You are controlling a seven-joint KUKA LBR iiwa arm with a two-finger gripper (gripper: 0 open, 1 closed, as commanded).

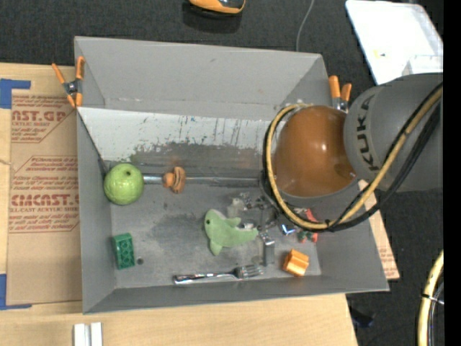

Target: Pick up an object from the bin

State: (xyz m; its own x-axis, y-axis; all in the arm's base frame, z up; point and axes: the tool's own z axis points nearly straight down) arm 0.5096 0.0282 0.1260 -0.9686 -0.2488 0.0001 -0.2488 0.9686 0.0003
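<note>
My gripper (pixel 263 225) reaches down into the right half of the bin, under the arm's orange dome. It stands right beside a light green soft toy (pixel 226 231) lying on the bin floor, at the toy's right end. A metal fork (pixel 216 274) lies flat just below the toy, along the near wall. An orange block (pixel 295 262) rests to the lower right of the gripper.
A green apple (pixel 124 184) lies at the left wall, with a small brown knobbly piece (pixel 173 179) to its right. A dark green studded block (pixel 123 251) sits in the near left corner. The arm covers the bin's right side.
</note>
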